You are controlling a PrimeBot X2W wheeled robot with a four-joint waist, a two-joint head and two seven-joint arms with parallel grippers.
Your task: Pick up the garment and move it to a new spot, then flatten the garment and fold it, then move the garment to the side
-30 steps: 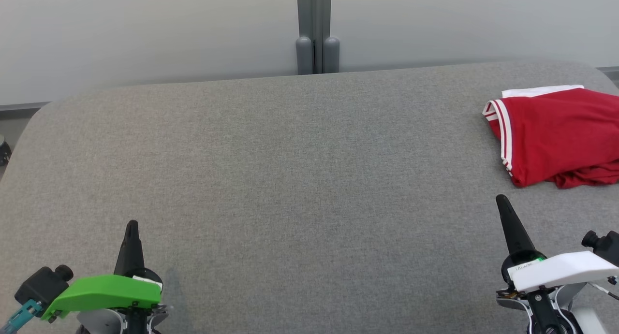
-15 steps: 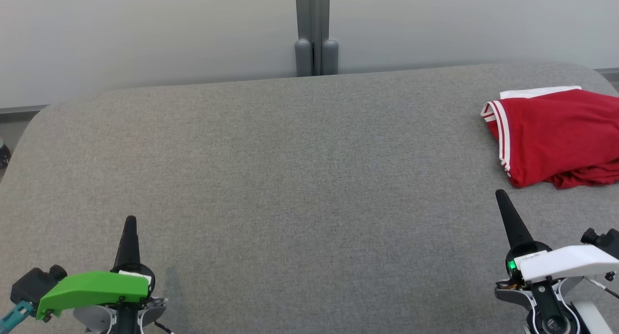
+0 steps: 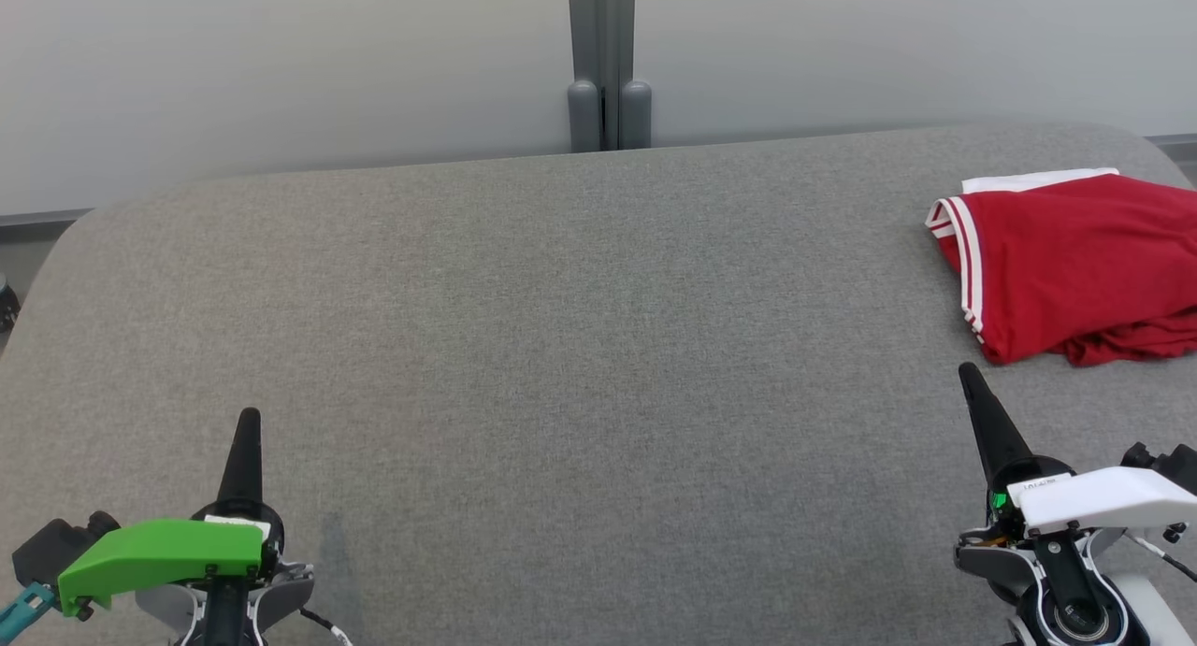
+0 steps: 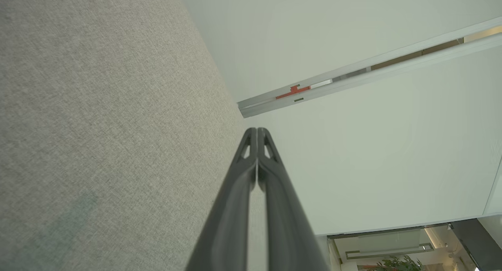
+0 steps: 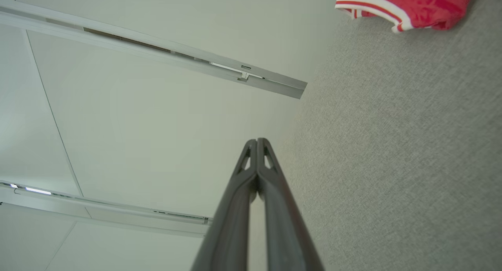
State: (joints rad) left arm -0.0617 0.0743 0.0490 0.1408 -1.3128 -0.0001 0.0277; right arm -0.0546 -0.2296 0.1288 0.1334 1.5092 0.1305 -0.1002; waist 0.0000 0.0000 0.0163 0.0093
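The red garment [image 3: 1075, 267], edged with white stripes, is lying in a loosely folded bundle at the far right of the grey fabric table [image 3: 561, 300], running past the head view's right edge. The right gripper [image 3: 970, 377] is pointing up near the garment's near edge, not touching it, its fingers pressed together and gripping nothing. The left gripper [image 3: 249, 417] is sitting well apart at the near left, likewise closed and empty. A grey post [image 3: 603, 66] is standing behind the table.
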